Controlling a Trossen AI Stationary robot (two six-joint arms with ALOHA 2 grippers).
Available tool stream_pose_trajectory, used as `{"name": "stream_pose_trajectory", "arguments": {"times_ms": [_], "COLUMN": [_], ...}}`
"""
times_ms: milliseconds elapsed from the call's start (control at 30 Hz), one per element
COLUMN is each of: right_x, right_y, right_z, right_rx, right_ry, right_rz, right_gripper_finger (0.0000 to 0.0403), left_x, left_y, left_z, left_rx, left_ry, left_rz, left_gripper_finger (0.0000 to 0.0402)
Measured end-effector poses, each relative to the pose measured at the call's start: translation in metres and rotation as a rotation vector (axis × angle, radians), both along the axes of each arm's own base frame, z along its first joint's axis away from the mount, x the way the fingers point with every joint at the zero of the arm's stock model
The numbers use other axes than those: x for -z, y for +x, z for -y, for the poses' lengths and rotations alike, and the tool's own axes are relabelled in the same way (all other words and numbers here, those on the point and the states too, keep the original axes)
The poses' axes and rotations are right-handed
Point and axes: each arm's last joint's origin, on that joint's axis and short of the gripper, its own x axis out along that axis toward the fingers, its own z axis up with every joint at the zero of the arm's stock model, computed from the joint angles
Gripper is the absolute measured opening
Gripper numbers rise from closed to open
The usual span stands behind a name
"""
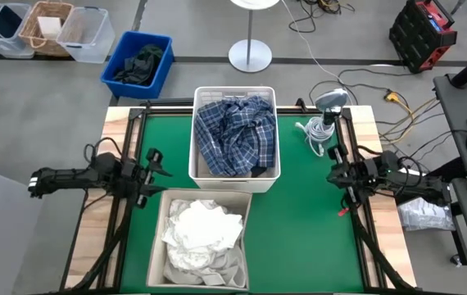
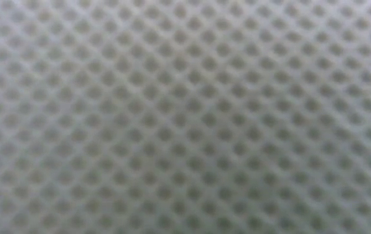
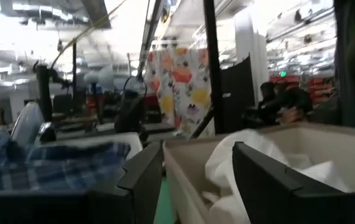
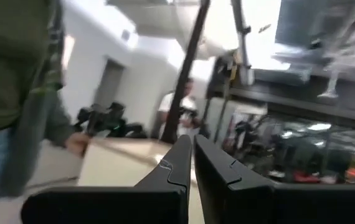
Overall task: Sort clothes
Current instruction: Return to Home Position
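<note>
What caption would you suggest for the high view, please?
Plaid shirt in the white bin, white clothes in the beige organizer; left claw open, right claw shut, flanking them.

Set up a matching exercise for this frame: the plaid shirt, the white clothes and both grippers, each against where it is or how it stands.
Column one:
1. plaid shirt
2. white clothes
3. left gripper
4. right gripper

Column two:
A. shut, over the right side of the table
B. in the white bin
C. open, over the table's left side
D. in the beige organizer

Pairs: 1-B; 2-D; 3-C; 4-A.
</note>
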Motion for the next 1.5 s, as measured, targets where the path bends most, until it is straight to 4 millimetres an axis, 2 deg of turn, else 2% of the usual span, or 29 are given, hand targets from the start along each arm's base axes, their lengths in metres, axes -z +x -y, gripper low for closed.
{"name": "stream_pose_trajectory", "arguments": {"times_ms": [133, 267, 567, 700, 1000, 1067, 1333, 1500], "right_x": [0.004, 0.012, 0.022, 0.03, 0.033, 0.029, 0.027, 0.028], "right_y": [0.001, 0.005, 0.008, 0.012, 0.013, 0.012, 0.011, 0.012], "right_z": [-0.003, -0.002, -0.001, 0.001, 0.002, 0.002, 0.002, 0.002], "right_rx": [-0.083, -0.093, -0.054, 0.03, 0.072, 0.061, -0.019, -0.041], "right_ry": [-0.076, -0.053, -0.118, -0.121, -0.134, -0.101, 0.124, 0.192], "right_rz": [-0.035, -0.13, -0.195, -0.27, -0.291, -0.265, -0.358, -0.394], "right_gripper_finger": [0.0013, 0.0013, 0.0013, 0.0013, 0.0013, 0.0013, 0.0013, 0.0013], "left_x": [0.005, 0.007, 0.008, 0.008, 0.008, 0.008, 0.008, 0.008], "left_y": [0.002, 0.003, 0.003, 0.004, 0.004, 0.004, 0.004, 0.004], "left_z": [-0.001, -0.001, -0.001, -0.001, -0.001, -0.001, -0.001, -0.001], "left_rx": [-0.034, -0.036, -0.033, -0.037, -0.039, -0.039, -0.039, -0.039], "left_ry": [-0.017, -0.03, -0.049, -0.034, -0.027, -0.027, -0.027, -0.027], "left_rz": [-0.057, -0.082, -0.094, -0.093, -0.092, -0.092, -0.094, -0.094], "left_gripper_finger": [0.0174, 0.0174, 0.0174, 0.0174, 0.0174, 0.0174, 0.0174, 0.0174]}}
